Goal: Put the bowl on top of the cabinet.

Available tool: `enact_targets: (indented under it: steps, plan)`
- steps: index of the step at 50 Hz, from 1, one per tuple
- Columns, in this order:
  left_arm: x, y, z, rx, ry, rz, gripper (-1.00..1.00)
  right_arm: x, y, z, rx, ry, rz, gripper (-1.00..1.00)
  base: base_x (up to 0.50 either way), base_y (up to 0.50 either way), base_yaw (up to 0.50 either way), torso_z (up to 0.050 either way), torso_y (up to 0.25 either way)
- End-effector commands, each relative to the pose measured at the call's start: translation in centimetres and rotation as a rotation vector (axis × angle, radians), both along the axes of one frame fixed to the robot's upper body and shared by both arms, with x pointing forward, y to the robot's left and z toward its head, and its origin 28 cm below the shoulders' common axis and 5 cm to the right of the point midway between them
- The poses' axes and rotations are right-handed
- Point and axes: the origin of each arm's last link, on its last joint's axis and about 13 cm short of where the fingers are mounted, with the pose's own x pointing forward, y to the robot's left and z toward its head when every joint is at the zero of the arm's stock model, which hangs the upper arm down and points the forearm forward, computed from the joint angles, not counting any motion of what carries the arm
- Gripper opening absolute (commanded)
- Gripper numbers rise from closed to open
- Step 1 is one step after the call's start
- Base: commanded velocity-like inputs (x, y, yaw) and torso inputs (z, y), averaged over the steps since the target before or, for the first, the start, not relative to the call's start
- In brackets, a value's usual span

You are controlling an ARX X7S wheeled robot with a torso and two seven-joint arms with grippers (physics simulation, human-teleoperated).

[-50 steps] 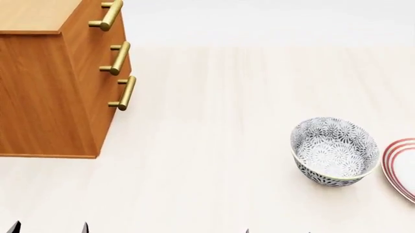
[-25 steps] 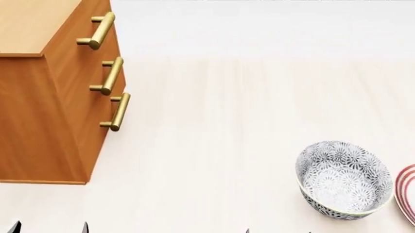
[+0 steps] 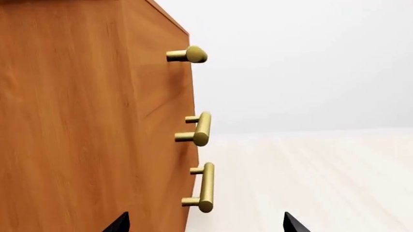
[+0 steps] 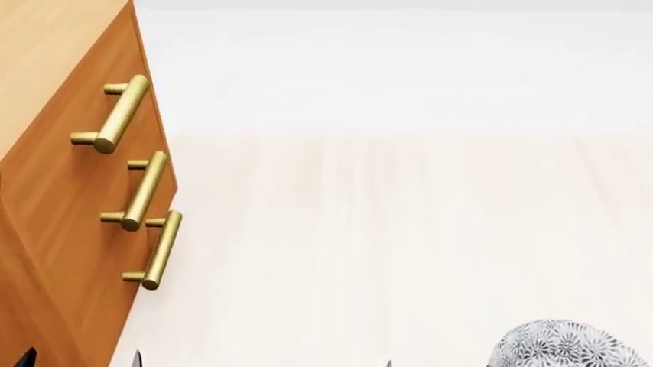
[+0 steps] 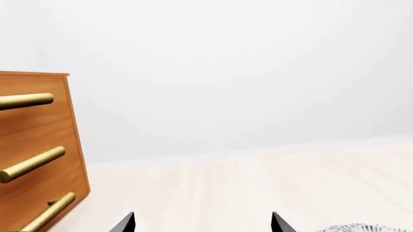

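Pale wood floor (image 4: 388, 245), plain white wall behind. Cabinet (image 4: 61, 191) stands at the floor's left side, three brass bar handles (image 4: 138, 191) facing right; bowl (image 4: 566, 345) sits on the floor well apart from it, toward the near right, only its rim showing. Left gripper (image 3: 203, 223) and right gripper (image 5: 201, 223) jaws apart, holding nothing.

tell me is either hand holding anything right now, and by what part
Nothing is held. Both hands show only open fingertips with empty space between. The bowl sits on the floor, untouched, apart from the cabinet.
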Motion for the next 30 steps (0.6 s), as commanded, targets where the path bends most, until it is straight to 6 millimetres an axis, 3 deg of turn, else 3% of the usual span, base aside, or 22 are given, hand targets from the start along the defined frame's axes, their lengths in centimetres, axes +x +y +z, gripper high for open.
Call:
enact_targets:
  steps: [1,20,30]
  plan:
    - [0.1,0.0,-0.1,0.001,0.003,-0.002,1.0,0.0,0.0,-0.1,-0.001,0.0,0.0,1.0,0.46,0.0,0.0,0.0,0.0]
    - [0.0,0.0,-0.1,0.002,0.004,0.001,1.0,-0.3,-0.2,0.3,0.025,-0.035,-0.058,1.0,0.06,0.0,0.0,0.0,0.0]
    - [0.1,-0.1,-0.1,0.003,0.004,0.001,1.0,-0.1,-1.7,2.2,0.172,-0.028,-0.327,1.0,0.0,0.0,0.0,0.0,0.0]
